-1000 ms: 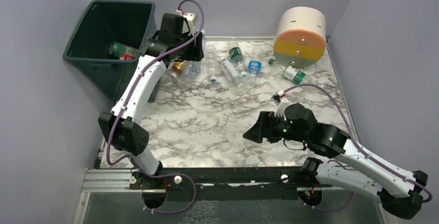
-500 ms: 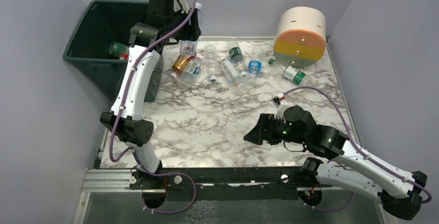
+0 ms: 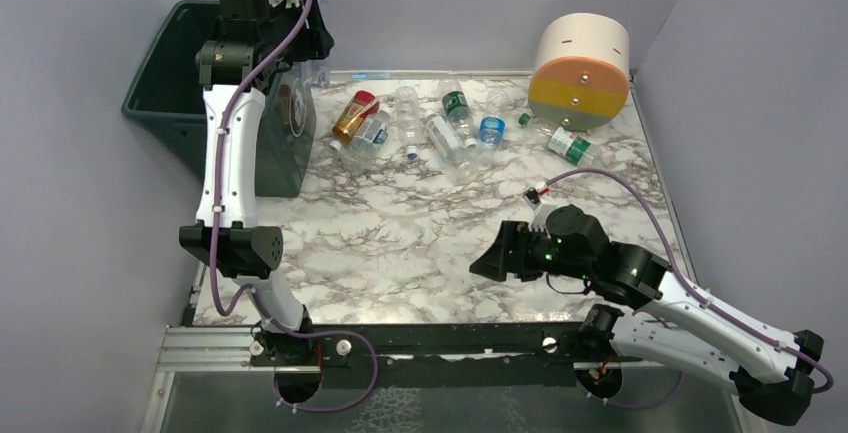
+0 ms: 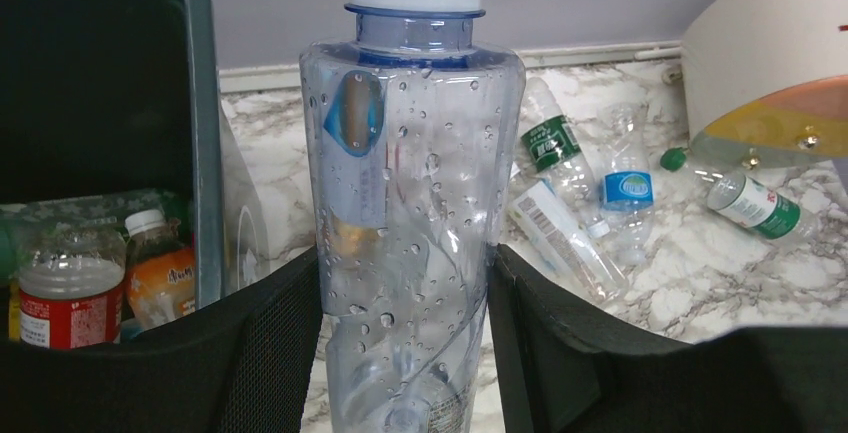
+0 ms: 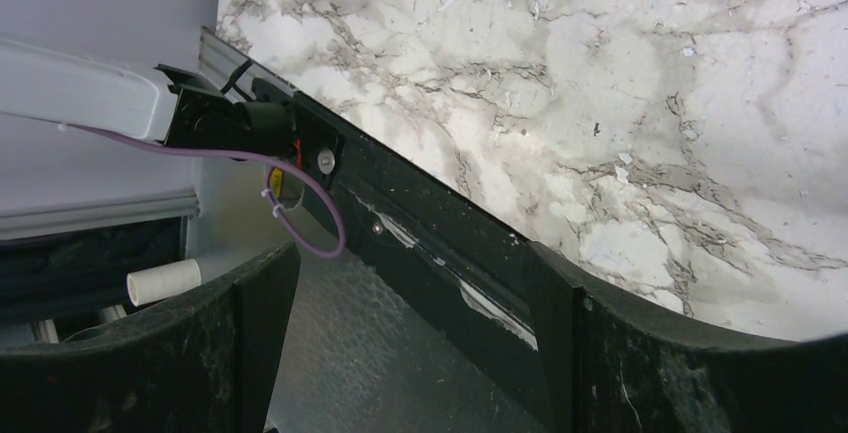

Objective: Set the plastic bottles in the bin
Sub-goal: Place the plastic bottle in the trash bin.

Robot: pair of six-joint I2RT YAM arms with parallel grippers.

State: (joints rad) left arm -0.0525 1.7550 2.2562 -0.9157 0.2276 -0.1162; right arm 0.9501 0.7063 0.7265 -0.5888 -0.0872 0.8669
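Clear plastic bottle (image 4: 410, 153), white-capped and upright, sat clamped in the left gripper (image 4: 405, 343) by the rim of the green bin (image 3: 160, 118); the right gripper (image 5: 410, 343) gaped wide, holding nothing.

A cream, orange and yellow cylinder (image 3: 581, 68) sits on the marble table (image 3: 400, 243).

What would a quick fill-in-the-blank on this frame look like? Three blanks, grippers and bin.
1. The left gripper is shut on a clear bottle that has a ____ cap.
2. The right gripper is open and holds ____.
3. The bin stands on the robot's ____ side.

Missing words: white; nothing; left.
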